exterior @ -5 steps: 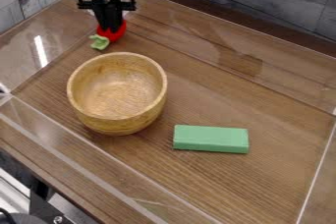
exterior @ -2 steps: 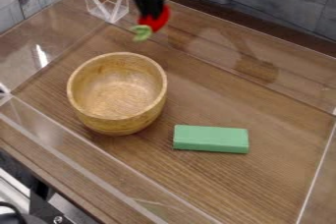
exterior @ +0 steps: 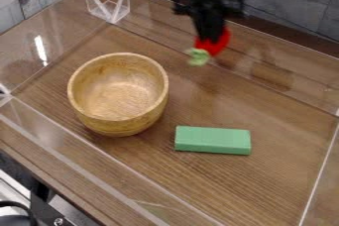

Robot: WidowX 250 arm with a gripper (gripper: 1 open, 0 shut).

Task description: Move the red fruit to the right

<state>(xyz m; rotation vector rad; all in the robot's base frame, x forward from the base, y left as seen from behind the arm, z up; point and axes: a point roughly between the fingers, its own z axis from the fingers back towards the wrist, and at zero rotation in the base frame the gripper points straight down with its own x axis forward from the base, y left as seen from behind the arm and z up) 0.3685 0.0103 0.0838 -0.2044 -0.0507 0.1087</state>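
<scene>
The red fruit, a small glossy strawberry-like toy with a light green stem end pointing down-left, hangs a little above the wooden table at the back, right of centre. My gripper comes down onto it from above, black and blurred by motion, and is shut on the fruit's red body. The fingertips partly hide the fruit.
A wooden bowl stands left of centre. A flat green rectangular block lies in front, right of the bowl. Clear plastic walls ring the table, with a transparent stand at the back left.
My gripper has carried the red fruit from the back left corner to the right across the table's rear, lifting it slightly. Bowl and green block have not moved.
</scene>
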